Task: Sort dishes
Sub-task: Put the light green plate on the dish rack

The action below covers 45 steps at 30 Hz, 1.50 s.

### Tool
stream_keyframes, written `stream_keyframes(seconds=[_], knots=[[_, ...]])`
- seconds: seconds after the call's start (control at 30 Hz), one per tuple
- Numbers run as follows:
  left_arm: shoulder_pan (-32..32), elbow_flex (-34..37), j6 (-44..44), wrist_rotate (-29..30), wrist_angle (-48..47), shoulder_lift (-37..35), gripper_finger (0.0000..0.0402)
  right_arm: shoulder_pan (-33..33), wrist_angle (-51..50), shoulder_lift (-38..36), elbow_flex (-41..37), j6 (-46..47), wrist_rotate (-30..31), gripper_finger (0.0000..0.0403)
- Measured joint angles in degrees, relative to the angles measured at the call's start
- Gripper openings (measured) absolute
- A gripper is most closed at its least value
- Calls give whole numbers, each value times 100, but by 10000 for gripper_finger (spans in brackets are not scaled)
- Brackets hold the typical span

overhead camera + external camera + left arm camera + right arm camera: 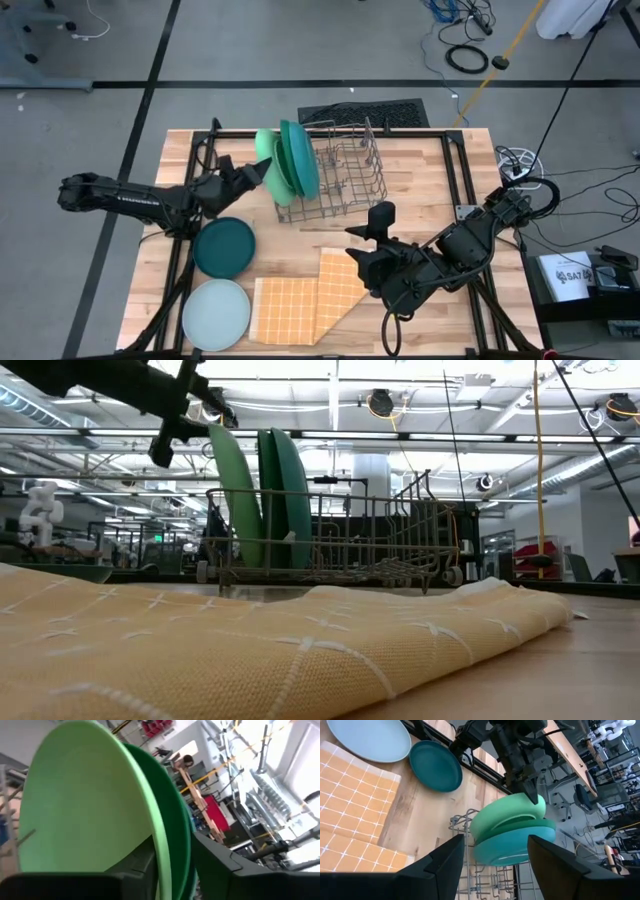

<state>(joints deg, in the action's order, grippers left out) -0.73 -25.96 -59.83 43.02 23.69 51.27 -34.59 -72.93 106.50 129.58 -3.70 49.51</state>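
Observation:
Three plates stand on edge in the grey wire rack (pixel 352 172): a light green one (pixel 266 160) outermost on the left, then a deep green one (pixel 288 160) and a teal-blue one (pixel 304 158). The light green plate leans toward the left. My left gripper (pixel 262 172) is open at its upper rim, one finger on each side (pixel 172 840). A dark teal plate (pixel 224 247) and a pale blue plate (pixel 216 314) lie flat on the table at front left. My right gripper (pixel 362 245) hovers open and empty over the orange checked cloth (pixel 305 300). My left gripper's fingers straddle the light green plate's upper rim (pixel 162 852), coming level from the table's left. One finger (pixel 137 867) lies close against the plate's face and the other (pixel 220 865) stands off the rim; I cannot tell whether either touches. The plate's lower edge rests in the rack.
The rack's right half (pixel 365 165) holds no plates. The cloth, partly folded, covers the front middle of the table and fills the low view's foreground (pixel 250 650). Black frame rails (pixel 455 170) run along the table's sides.

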Motion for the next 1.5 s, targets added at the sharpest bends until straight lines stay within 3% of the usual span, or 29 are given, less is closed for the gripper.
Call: stream_keyframes(seconds=[0.33,0.6,0.8,1.0,1.27,1.5], knots=[[-128,-2,485,-481,631,0,179,0,126,0,0,-42,-8,210],[-424,-2,1154,-658,1094,0,180,0,165,0,0,-44,-11,210],[-621,-2,1373,-658,921,8,180,9,165,0,0,-44,-10,210],[-653,-4,2469,-680,937,161,182,21,164,0,0,-44,-10,210],[-653,-7,3177,-371,867,234,203,87,160,0,0,-4,-12,210],[-675,-6,3187,-337,874,229,203,85,149,0,0,102,-15,210]])
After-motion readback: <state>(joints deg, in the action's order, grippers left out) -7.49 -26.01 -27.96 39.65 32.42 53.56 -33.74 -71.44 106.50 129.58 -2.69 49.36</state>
